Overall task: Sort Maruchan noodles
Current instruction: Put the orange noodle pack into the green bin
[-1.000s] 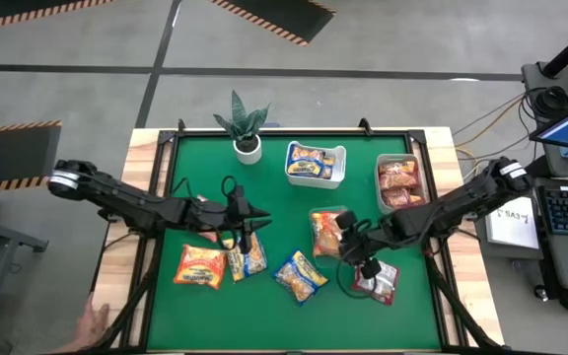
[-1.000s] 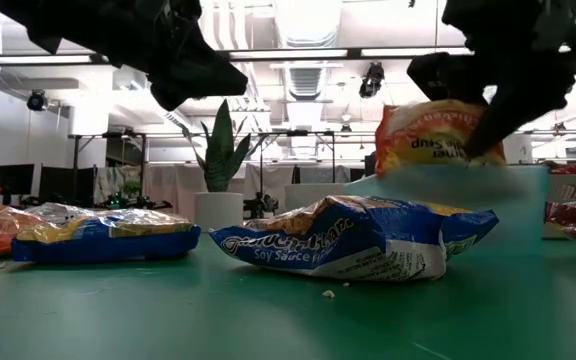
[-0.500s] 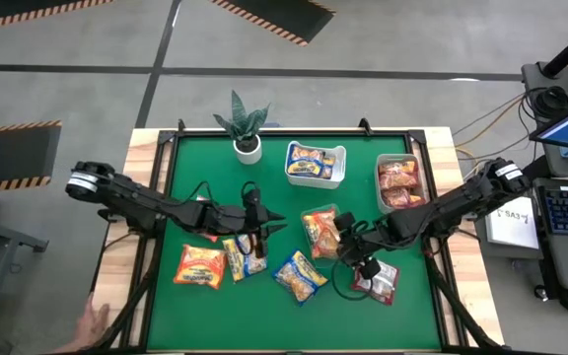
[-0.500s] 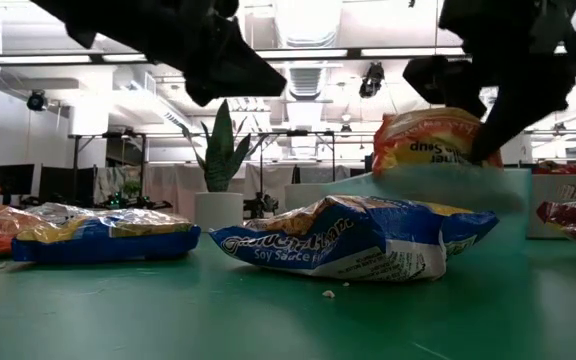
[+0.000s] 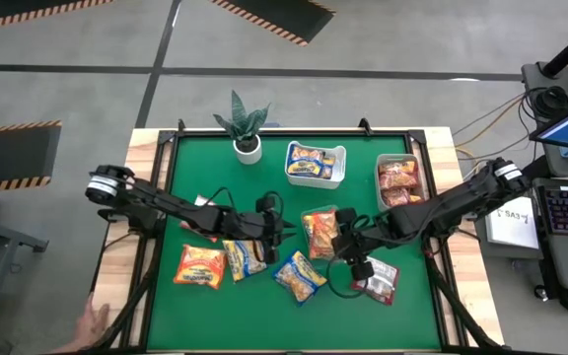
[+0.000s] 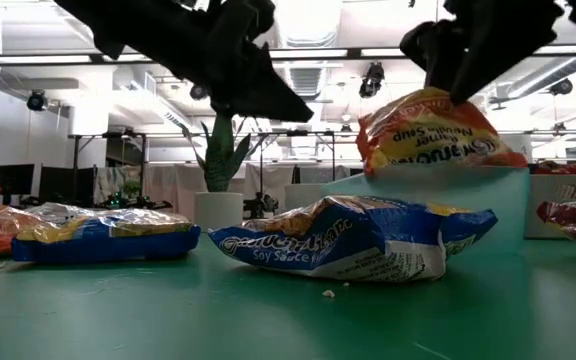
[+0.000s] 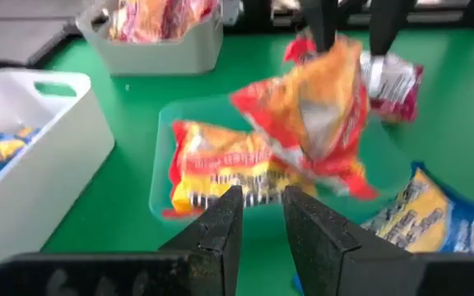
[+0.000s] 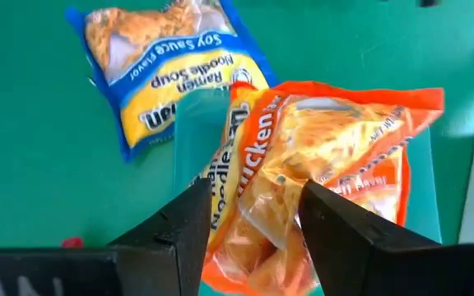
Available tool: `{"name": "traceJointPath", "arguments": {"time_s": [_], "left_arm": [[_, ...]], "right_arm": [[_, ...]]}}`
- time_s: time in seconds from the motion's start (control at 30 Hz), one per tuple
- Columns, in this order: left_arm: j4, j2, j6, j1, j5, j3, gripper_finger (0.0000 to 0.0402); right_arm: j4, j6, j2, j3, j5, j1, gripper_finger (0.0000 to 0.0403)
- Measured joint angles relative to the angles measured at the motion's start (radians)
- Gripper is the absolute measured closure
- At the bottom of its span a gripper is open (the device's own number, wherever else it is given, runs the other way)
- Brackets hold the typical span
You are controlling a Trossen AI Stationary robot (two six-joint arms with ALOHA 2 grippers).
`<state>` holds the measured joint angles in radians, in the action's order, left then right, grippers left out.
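My right gripper is shut on an orange noodle packet and holds it over a clear tray. Another orange packet lies flat in that tray. My left gripper is narrowly open and empty. It hangs above the table just left of the tray, pointing toward it. Loose packets lie flat on the green mat: one orange, two yellow-and-blue, and one dark red-and-silver. My right gripper pinches the orange packet between its two fingers at the packet's upper end. The fingers come from above, pointing down. The packet hangs tilted below them, over the clear tray and the packet lying in it.
A white tub holds yellow-and-blue packets and a grey bin holds dark red ones, both at the far side. A potted plant stands at the far left. A person's hand shows at the near left corner.
My left gripper has moved toward the table's right, over the loose packets toward the clear tray. My right gripper has shifted a little toward the table's left with the orange packet, which has swung and now hangs higher over the tray.
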<state>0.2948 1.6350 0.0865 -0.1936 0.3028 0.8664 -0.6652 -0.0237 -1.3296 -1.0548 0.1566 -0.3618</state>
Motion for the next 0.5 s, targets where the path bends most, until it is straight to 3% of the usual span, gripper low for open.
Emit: {"name": "traceJointPath", "arguments": {"time_s": [0.3,0.5], "left_arm": [[0.003,0.007,0.003,0.000,0.000,0.000,0.0326],[0.004,0.007,0.008,0.000,-0.011,-0.003,0.0326]], "right_arm": [[-0.036,-0.024,-0.002,-0.074,-0.018,0.000,0.0270],[-0.033,-0.032,-0.002,-0.051,0.168,0.018,0.0323]]}}
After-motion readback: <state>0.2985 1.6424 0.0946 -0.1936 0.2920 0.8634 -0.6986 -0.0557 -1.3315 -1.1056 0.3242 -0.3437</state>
